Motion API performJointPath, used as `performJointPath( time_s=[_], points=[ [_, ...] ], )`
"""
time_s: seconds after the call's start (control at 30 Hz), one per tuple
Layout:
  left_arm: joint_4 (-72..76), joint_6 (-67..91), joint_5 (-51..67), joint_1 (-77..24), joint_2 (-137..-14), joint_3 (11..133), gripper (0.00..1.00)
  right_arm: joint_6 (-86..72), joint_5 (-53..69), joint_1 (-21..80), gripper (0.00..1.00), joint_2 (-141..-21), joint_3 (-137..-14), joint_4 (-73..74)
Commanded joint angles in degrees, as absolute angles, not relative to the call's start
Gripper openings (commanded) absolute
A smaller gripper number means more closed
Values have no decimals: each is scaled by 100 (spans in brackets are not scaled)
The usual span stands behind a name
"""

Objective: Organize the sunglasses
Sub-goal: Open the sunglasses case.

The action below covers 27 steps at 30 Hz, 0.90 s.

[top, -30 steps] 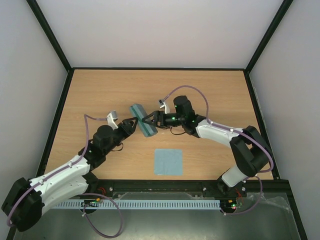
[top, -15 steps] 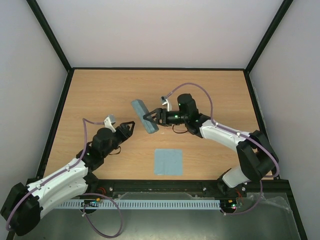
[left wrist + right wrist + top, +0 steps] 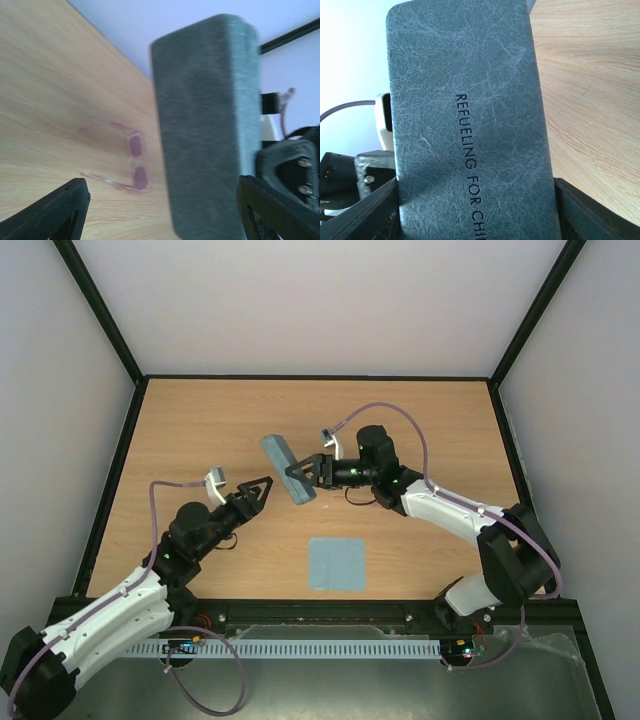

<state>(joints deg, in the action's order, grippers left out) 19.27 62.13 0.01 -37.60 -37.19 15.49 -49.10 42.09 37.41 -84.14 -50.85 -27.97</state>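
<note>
The grey-blue case (image 3: 286, 468) is closed and held off the table by my right gripper (image 3: 300, 475), which is shut on its near end. In the right wrist view the case (image 3: 470, 115) fills the frame between the jaws of the right gripper (image 3: 475, 222). My left gripper (image 3: 259, 490) is open and empty, a short way left of the case. In the left wrist view the left gripper (image 3: 167, 215) faces the case (image 3: 207, 130). The pinkish-red sunglasses (image 3: 131, 162) lie unfolded on the table beyond it. I cannot make them out in the top view.
A flat square blue-grey cloth (image 3: 337, 563) lies on the wooden table (image 3: 430, 420) near the front edge, between the two arms. Black frame rails (image 3: 100, 480) border the table on the left, right and back.
My left gripper has come off the case and drawn back to the near left. My right gripper keeps hold of the case and has shifted it slightly up and left.
</note>
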Motion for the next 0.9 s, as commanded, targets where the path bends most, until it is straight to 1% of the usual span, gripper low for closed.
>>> performJointPath(
  time_s=[0.0,0.03,0.07,0.1,0.23,0.37,0.47,0.6,0.73,0.87],
  points=[
    [2679,6188,388,-3812,-3772,1701,83,-4995,4456,3718,47,-8434,-5049,-3195],
    [2806,6192,449,-3821,-3858,1686,77,-4984,4458,3718,47,-8430,-5058,-3182],
    [2967,6202,523,-3834,-3946,1675,67,-4960,4444,3718,47,-8434,-5062,-3149],
    [3084,6217,550,-3871,-4020,1671,61,-4951,4439,3718,47,-8434,-5064,-3126],
    [3375,6201,377,-4109,-4232,1682,54,-4899,4417,3718,47,-8461,-5076,-3054],
    [3367,6117,220,-4203,-4359,1814,53,-4803,4360,3739,47,-8509,-5084,-2945],
    [3200,6043,36,-4218,-4406,1934,57,-4655,4271,3773,47,-8525,-5116,-2747],
    [2872,5936,-187,-4219,-4503,2100,58,-4544,4245,3826,47,-8548,-5136,-2661],
    [2581,5939,-432,-4219,-4674,2192,57,-4479,4235,3858,47,-8556,-5134,-2603],
    [2330,5958,-586,-4219,-4922,2254,53,-4457,4247,3858,47,-8486,-5128,-2617]
  ],
)
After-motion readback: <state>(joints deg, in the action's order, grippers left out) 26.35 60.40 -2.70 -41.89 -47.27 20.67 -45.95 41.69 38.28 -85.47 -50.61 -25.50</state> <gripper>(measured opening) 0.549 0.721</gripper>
